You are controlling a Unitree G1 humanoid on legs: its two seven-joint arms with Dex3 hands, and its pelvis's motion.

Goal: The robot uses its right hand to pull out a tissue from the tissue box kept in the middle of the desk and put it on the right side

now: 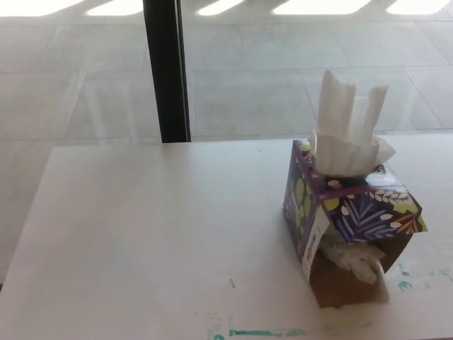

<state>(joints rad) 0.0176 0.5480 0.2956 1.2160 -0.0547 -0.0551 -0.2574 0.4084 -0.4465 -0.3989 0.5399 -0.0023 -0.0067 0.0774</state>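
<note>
A purple, leaf-patterned tissue box (354,212) stands on the white desk (156,234), right of centre. A white tissue (347,127) sticks up tall from its top opening. The box's near side is torn open, showing brown cardboard and a crumpled bit of tissue (359,261) hanging out. Neither of my hands shows in the head view.
A black vertical post (167,71) rises behind the desk's far edge, before a pale tiled floor (283,71). Green paint marks (255,331) stain the desk near its front edge and at the right.
</note>
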